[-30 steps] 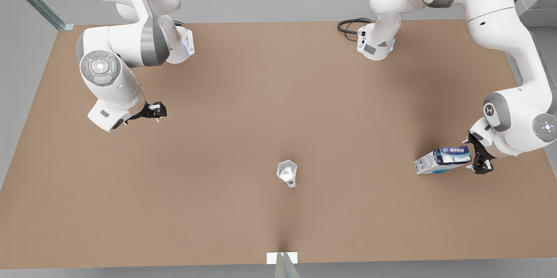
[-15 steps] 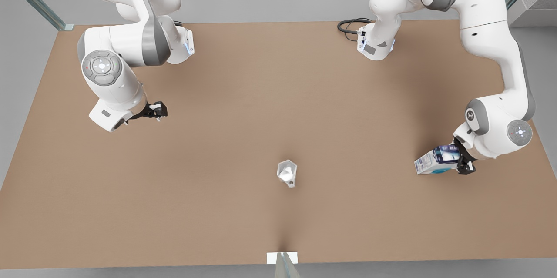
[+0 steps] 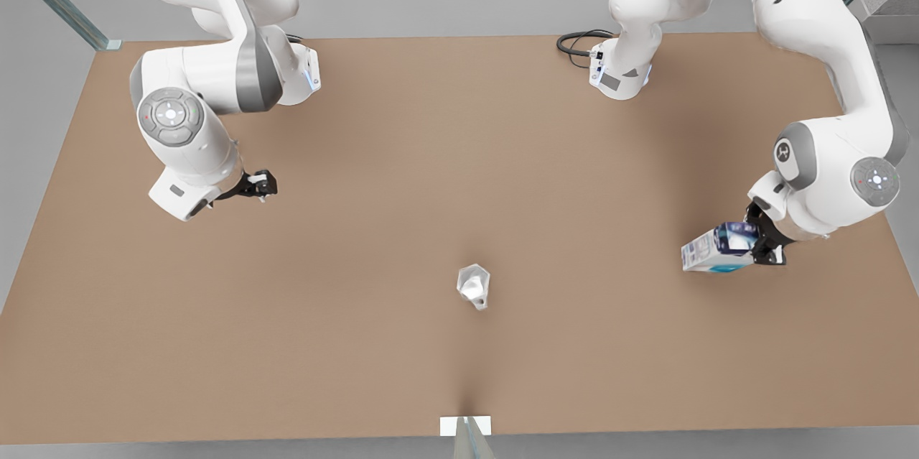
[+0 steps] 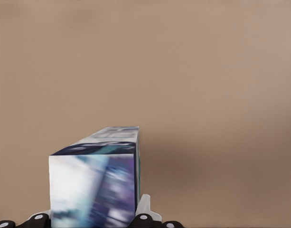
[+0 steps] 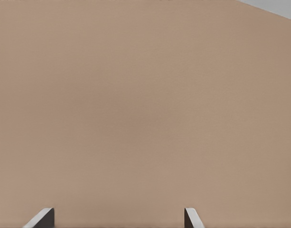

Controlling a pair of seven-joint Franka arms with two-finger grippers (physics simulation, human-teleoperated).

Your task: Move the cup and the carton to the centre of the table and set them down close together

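Observation:
The white and dark blue carton hangs tilted just above the table at the front view's right, throwing a shadow below it. My left gripper is shut on its end; in the left wrist view the carton sits between the fingers. The pale faceted cup stands upright near the middle of the table, toward the front edge, far from both grippers. My right gripper waits at the front view's left, open, with nothing between its fingertips.
A black cable loops by the arm base at the back edge. A small white bracket sits at the middle of the front edge. Bare tabletop lies between the cup and the carton.
My left gripper slid onto the carton's end, shut on it and raised it slightly, shifting it toward the back. The right arm has barely moved. The cup stayed put.

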